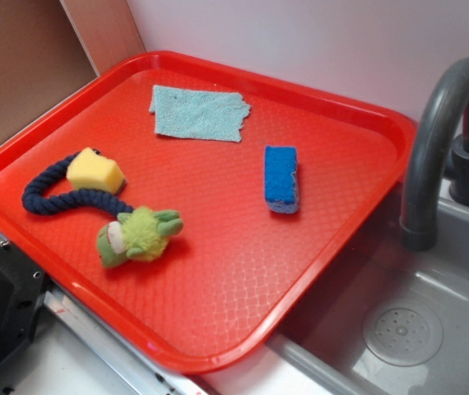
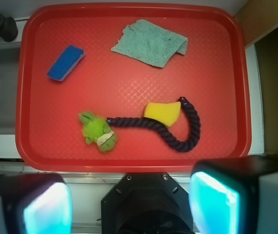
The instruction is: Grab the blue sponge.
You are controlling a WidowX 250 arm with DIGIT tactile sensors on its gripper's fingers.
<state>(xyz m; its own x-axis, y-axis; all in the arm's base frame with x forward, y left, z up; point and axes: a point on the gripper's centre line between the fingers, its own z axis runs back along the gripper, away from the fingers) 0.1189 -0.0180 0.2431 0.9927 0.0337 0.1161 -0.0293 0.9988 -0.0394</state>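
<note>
The blue sponge (image 1: 281,177) lies flat on the red tray (image 1: 317,263), towards its right side; its paler underside shows at the edge. In the wrist view the blue sponge (image 2: 66,62) is at the tray's (image 2: 129,161) upper left. My gripper (image 2: 129,207) is high above the tray's near edge, far from the sponge. Its two fingers (image 2: 46,207) with cyan pads stand wide apart with nothing between them. The gripper does not show in the exterior view.
A pale teal cloth (image 1: 197,113) lies at the tray's far side. A yellow sponge block (image 1: 95,171) sits on a dark blue rope (image 1: 62,200) tied to a green plush toy (image 1: 140,234). A grey tap (image 1: 440,140) and sink (image 1: 399,329) stand to the right.
</note>
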